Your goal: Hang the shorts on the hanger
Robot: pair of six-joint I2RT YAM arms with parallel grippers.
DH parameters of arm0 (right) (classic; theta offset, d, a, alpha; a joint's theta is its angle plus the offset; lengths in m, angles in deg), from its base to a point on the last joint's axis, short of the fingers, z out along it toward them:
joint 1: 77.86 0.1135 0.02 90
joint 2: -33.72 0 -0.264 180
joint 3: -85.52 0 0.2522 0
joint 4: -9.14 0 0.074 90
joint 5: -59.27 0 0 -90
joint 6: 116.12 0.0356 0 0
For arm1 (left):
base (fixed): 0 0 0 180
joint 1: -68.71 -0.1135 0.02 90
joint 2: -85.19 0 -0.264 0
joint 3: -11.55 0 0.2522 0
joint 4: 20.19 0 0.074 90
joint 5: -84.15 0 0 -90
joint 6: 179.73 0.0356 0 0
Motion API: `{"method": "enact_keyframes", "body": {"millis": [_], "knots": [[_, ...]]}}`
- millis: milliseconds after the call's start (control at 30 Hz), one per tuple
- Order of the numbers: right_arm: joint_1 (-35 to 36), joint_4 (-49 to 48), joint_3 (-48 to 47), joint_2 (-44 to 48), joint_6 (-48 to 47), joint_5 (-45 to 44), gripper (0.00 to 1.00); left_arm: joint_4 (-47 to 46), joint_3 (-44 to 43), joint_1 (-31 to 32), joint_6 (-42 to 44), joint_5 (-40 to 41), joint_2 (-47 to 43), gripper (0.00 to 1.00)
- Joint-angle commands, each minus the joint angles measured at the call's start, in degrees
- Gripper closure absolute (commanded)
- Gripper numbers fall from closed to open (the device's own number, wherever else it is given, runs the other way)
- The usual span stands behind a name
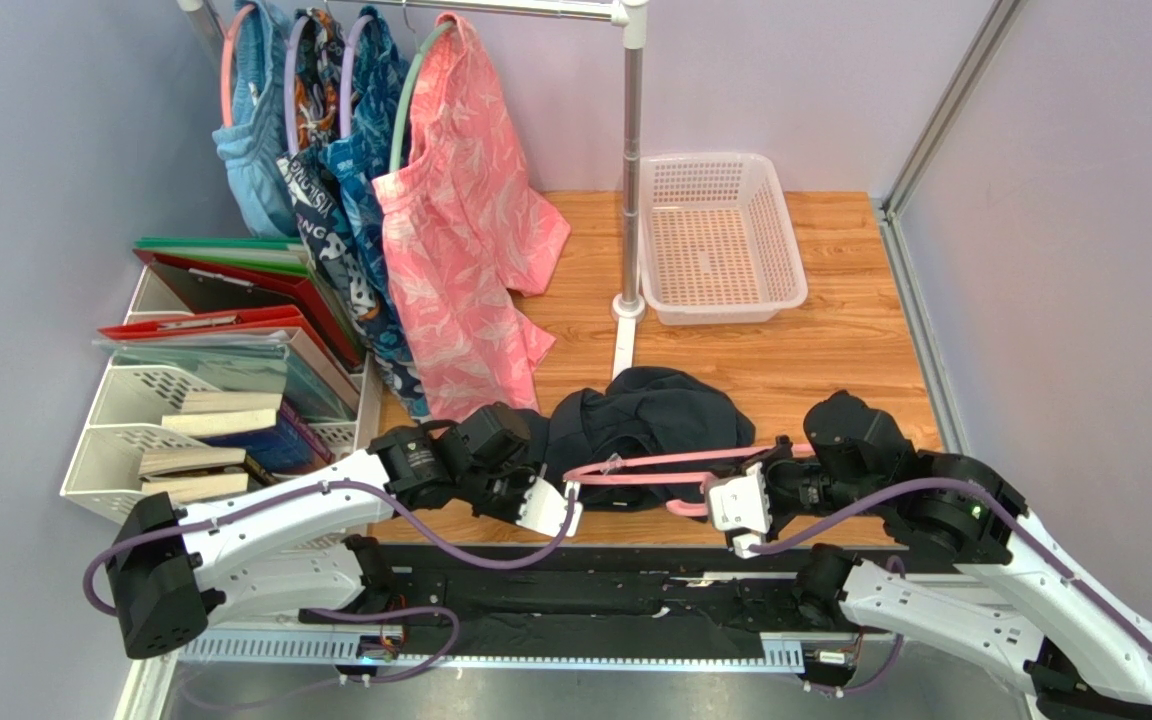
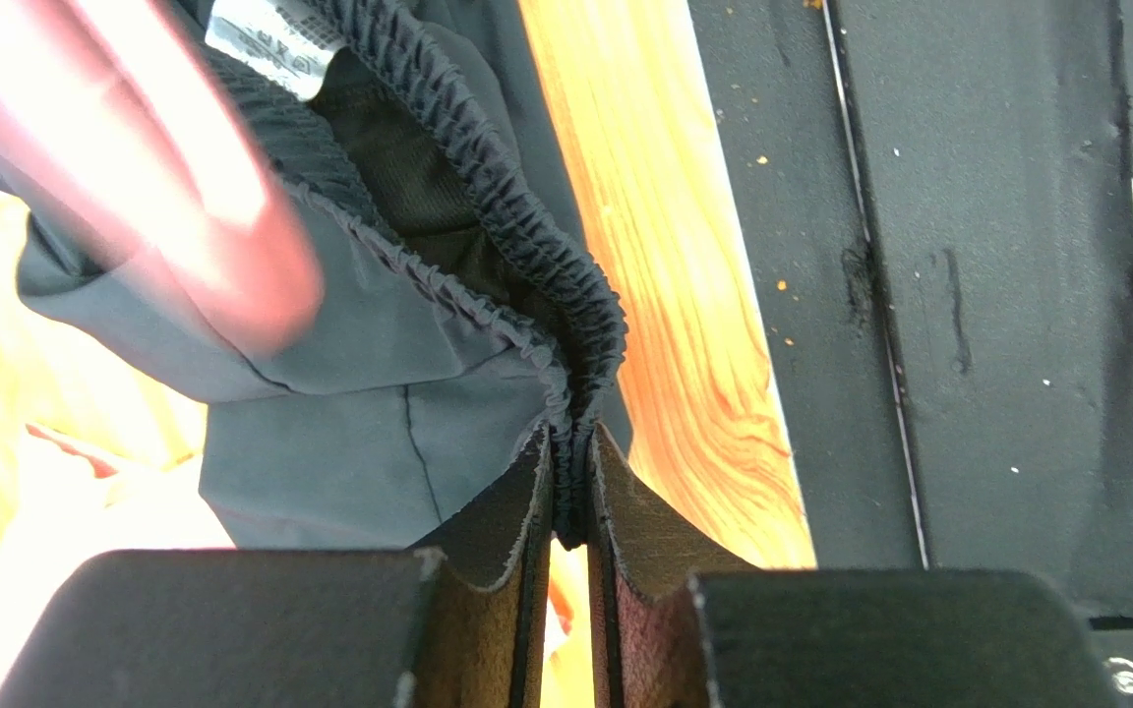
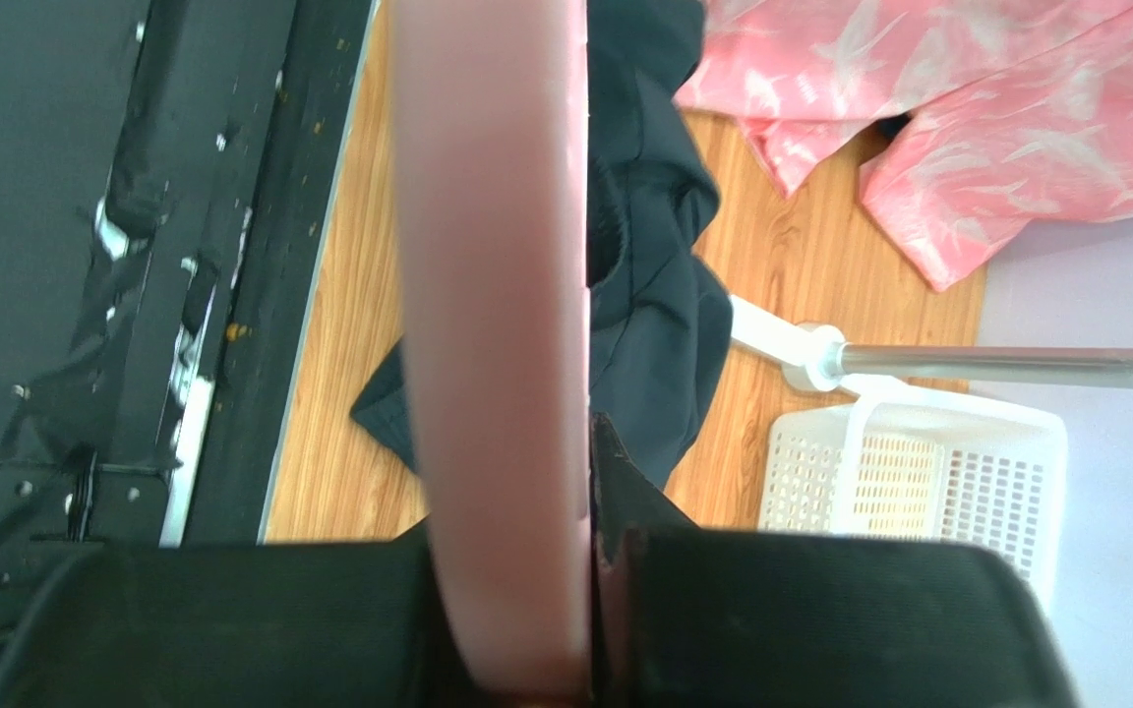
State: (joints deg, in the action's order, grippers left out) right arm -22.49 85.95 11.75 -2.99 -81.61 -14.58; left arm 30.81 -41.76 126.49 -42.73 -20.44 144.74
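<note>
So far only the grips are made: the left gripper [image 2: 570, 450] pinches the shorts [image 1: 654, 413] by the waistband [image 2: 521, 236], and the right gripper [image 1: 729, 504] clamps the hanger [image 1: 668, 462], which is held up above the shorts near the table's [image 1: 853, 338] near edge. Putting the hanger into the waistband looks still to do.

Lavender walls [image 1: 26, 150] left, back and right; a metal frame strut [image 1: 958, 90] runs diagonally at upper right. Wooden tabletop [image 1: 853, 353], with a black mat [image 1: 612, 582] along its near edge. Clothes rail [image 1: 632, 165] stands upper centre, base on the wood. A pink leaf-print garment [image 1: 462, 255] and blue patterned garments [image 1: 334, 165] hang from it. White plastic basket [image 1: 725, 312] just right of the pole. White file organizer [image 1: 124, 393] with folders and books at left. Light is bright and even.
</note>
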Motion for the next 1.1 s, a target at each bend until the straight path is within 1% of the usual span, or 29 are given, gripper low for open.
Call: {"method": "enact_keyframes", "body": {"millis": [0, 200, 333, 433, 467, 500, 600, 633, 700, 733, 833, 967, 1067], "knots": [[0.1, 0.4, 2.5, 2.3, -3.8, -1.8, 1.00, 1.8, -1.7, 0.3, -1.0, -1.1, -0.8, 0.85], [0.1, -0.4, 4.1, 0.9, -2.8, -2.3, 1.00, 1.5, -2.8, 0.3, -2.1, -1.6, -0.8, 0.85], [0.1, -4.2, 6.0, -0.9, -2.4, -3.9, 1.00, 3.5, -5.1, 0.3, -2.3, -3.1, -0.4, 0.86], [0.1, -7.6, 6.2, -2.5, -0.4, -4.3, 1.00, 6.6, -10.3, 0.3, -3.6, -2.8, 1.0, 0.89], [0.1, -9.0, 5.8, -3.0, 1.8, -4.1, 1.00, 8.7, -11.7, 0.3, -4.5, -3.2, 1.4, 0.90], [0.1, -9.7, 5.0, -3.9, 2.7, -3.7, 1.00, 9.6, -13.0, 0.4, -5.1, -4.3, 2.1, 0.94], [0.1, -12.7, 4.3, -4.5, 5.0, -1.4, 1.00, 11.0, -18.2, 0.3, -8.1, -5.0, 3.6, 0.98], [0.1, -13.7, 4.5, -4.3, 5.7, -0.6, 1.00, 11.3, -21.2, 0.3, -8.9, -5.0, 4.4, 1.00], [0.1, -17.4, 5.2, -4.0, 7.7, 1.2, 1.00, 13.0, -24.4, 0.3, -10.5, -5.0, 7.1, 1.00], [0.1, -18.6, 6.2, -3.8, 8.5, 1.4, 1.00, 13.6, -27.1, 0.3, -10.9, -4.8, 7.9, 1.00], [0.1, -24.4, 7.8, -3.5, 11.4, 0.9, 1.00, 14.9, -30.4, 0.3, -11.2, -4.6, 10.1, 1.00], [0.0, -30.4, 11.1, -2.0, 14.8, 2.6, 1.00, 12.9, -31.7, 0.3, -12.8, -3.3, 11.8, 0.99], [0.1, -34.8, 14.7, -1.6, 16.4, 5.1, 1.00, 12.0, -32.5, 0.2, -14.2, -3.7, 12.8, 0.96]]}}
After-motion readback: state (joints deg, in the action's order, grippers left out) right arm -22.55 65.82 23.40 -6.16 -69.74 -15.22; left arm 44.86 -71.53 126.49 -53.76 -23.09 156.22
